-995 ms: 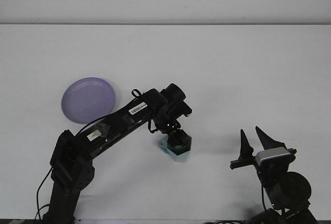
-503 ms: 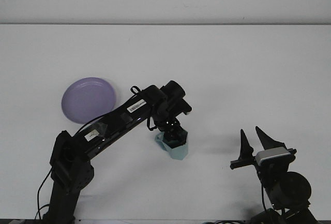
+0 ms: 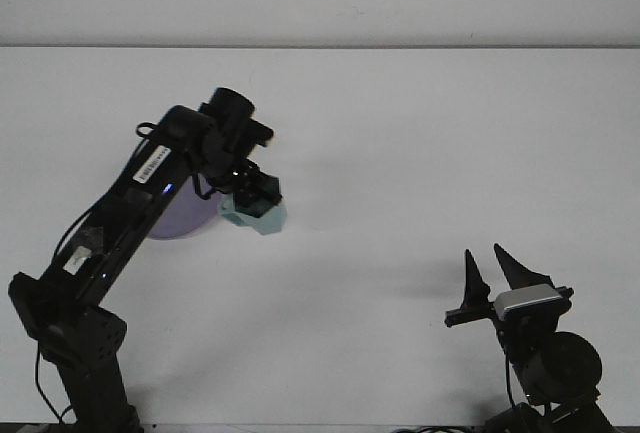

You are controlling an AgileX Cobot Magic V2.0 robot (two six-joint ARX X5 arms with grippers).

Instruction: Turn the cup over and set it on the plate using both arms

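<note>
We judge the task to be well past its midpoint, with the carry under way and the set-down still to come. Our left gripper [image 3: 252,193] is closed on the teal cup [image 3: 256,211], which hangs clear of the white surface [image 3: 420,153], lifted and tilted, at the right edge of the purple plate [image 3: 178,219]. The left arm [image 3: 120,223] crosses in front of the plate and hides most of it, so we see only its lower right part, and we cannot tell whether the cup is over the plate's rim or just beside it. We also cannot say for certain which way the cup's mouth faces; the body looks angled, with the gripper covering its upper side, so whether the flip is complete is a judgement we would hold open. Our right gripper [image 3: 492,271] stands parked near the lower right, well apart from the cup and plate, its two fingers spread wide and holding nothing. What is left, as we read it, is to bring the cup fully over the plate, settle it upright on the plate's flat middle, and release. The main risk we see is a tilted cup tipping on the plate's sloped edge if it is let go too near the rim.
</note>
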